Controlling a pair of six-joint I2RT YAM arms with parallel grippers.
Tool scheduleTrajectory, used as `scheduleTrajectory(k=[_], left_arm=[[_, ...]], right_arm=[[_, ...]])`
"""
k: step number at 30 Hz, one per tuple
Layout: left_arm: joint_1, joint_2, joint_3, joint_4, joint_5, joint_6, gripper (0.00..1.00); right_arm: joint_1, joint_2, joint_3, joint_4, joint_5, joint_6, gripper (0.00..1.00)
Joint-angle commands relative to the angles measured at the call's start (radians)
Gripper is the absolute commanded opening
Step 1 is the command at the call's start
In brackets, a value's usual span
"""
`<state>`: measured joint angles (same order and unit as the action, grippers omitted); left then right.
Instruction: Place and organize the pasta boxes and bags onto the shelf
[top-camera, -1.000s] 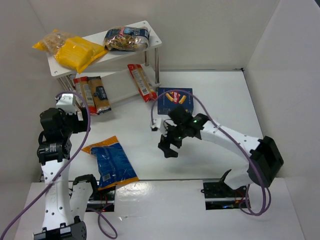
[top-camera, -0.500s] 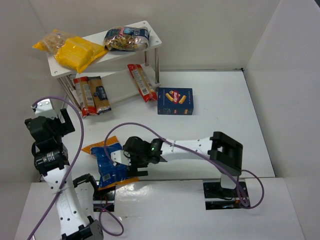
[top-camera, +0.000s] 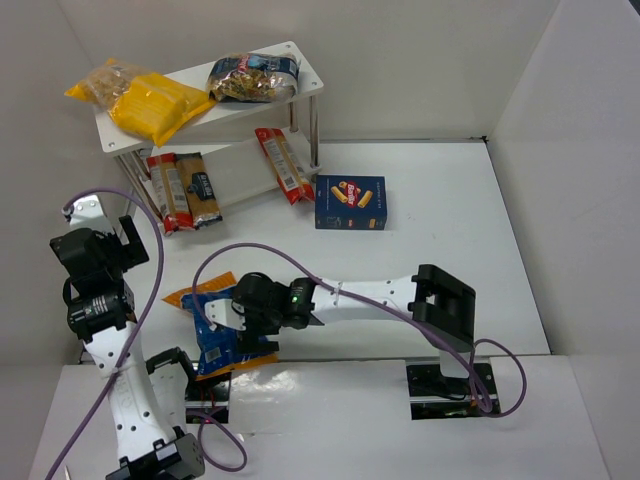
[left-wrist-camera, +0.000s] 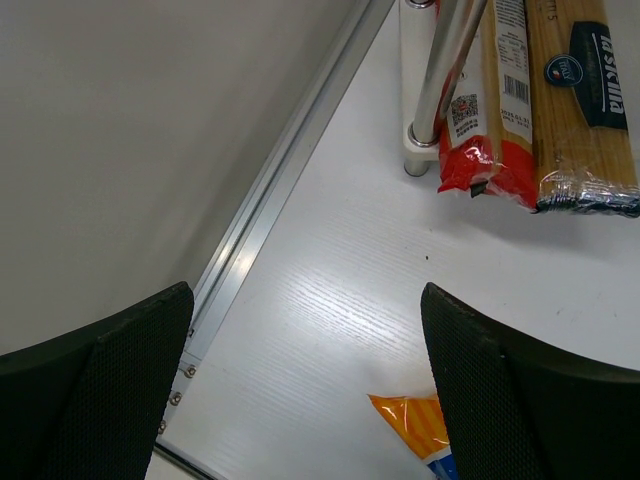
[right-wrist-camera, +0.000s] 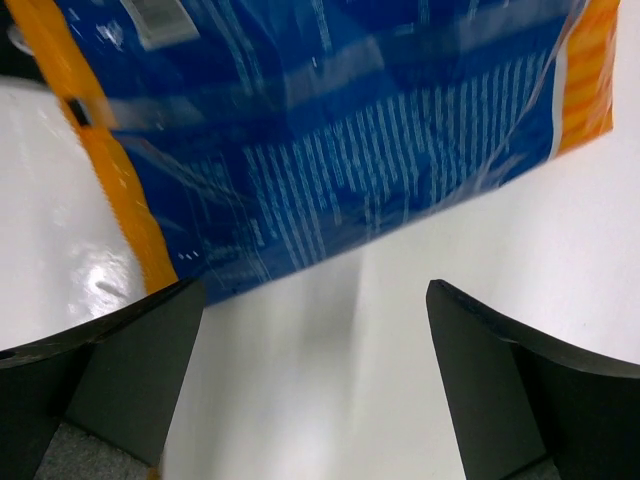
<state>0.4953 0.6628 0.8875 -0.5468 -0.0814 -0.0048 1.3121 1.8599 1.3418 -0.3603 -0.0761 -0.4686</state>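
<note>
Two packs lie off the shelf (top-camera: 300, 62): the dark-blue box (top-camera: 350, 203) on the open bench (top-camera: 450, 230) and the blue bag (top-camera: 215, 350) at its near edge. Our right gripper (top-camera: 240, 318) hangs directly over that bag, spread wide and empty. In the wrist view the bag lies just ahead of the fingertips (right-wrist-camera: 150, 340), orange ends to either side, so its long axis follows the jaw line. We judge a wrist turn is needed. Our left gripper (left-wrist-camera: 305, 300), equally wide and empty, sits farther off.

Right arm (top-camera: 370, 295) stretched low leftward, right pincer (right-wrist-camera: 315, 385) splayed wide — left arm (top-camera: 112, 345) upright, left pincer (left-wrist-camera: 308, 395) agape
</note>
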Motion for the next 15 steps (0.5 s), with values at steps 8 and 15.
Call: scheduleTrajectory(k=[8,15], left_arm=[[0.015,0.003,-0.002,0.038,-0.017,-0.015,1.0],[0.015,0.003,-0.002,0.038,-0.017,-0.015,1.0]], right_arm=[[0.036,-0.01,0.026,0.055,-0.002,0.016,1.0],[0.036,0.047,0.071,0.055,-0.022,0.007,1.0]])
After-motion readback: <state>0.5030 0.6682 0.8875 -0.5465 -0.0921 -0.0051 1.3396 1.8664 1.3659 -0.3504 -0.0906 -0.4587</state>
